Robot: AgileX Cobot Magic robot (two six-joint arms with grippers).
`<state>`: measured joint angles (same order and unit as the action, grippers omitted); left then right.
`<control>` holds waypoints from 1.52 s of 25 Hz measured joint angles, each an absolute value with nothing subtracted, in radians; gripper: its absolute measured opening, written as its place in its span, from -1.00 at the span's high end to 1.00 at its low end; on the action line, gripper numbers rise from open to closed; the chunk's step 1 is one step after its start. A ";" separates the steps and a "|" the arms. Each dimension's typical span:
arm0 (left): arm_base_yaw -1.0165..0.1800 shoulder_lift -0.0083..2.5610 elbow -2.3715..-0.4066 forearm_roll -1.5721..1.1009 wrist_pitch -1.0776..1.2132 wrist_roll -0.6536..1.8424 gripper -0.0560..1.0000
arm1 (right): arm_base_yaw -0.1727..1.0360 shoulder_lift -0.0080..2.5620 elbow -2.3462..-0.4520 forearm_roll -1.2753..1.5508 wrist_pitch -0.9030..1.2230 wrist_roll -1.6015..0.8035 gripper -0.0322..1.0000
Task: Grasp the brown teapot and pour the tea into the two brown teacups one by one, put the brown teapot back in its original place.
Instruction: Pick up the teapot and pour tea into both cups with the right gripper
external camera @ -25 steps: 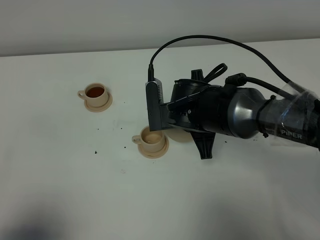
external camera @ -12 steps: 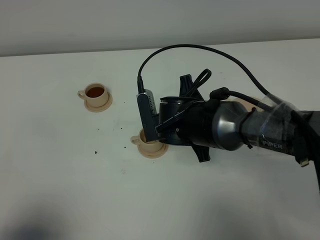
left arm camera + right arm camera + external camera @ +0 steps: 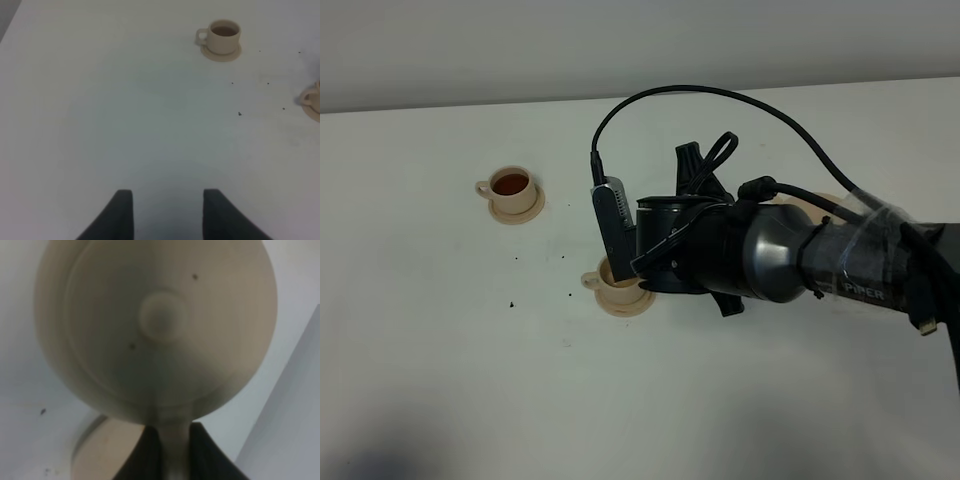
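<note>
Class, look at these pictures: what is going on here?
The right gripper holds the teapot by its handle, over the near cup. The far cup already holds tea. The left gripper hangs open and empty above the table.

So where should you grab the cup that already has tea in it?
Probably by its loop handle, coming from the cup's left in the high view. The full teacup stands upright on its saucer, and the handle sticks out that way, clear of the tea. The open left gripper is on that side.
</note>
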<state>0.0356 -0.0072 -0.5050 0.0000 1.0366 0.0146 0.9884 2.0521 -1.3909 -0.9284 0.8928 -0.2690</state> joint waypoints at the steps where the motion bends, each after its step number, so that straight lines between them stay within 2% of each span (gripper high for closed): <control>1: 0.036 -0.007 -0.505 0.000 1.037 0.015 0.18 | 0.990 2.052 -1.391 -0.935 0.894 -0.269 0.70; 38: 0.036 -0.007 -0.505 0.000 1.037 0.015 0.18 | 1.039 2.052 -1.391 -1.091 0.939 -0.333 0.70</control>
<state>0.0356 -0.0072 -0.5050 0.0000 1.0366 0.0146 1.0393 2.0521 -1.3909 -1.0913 0.9391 -0.3327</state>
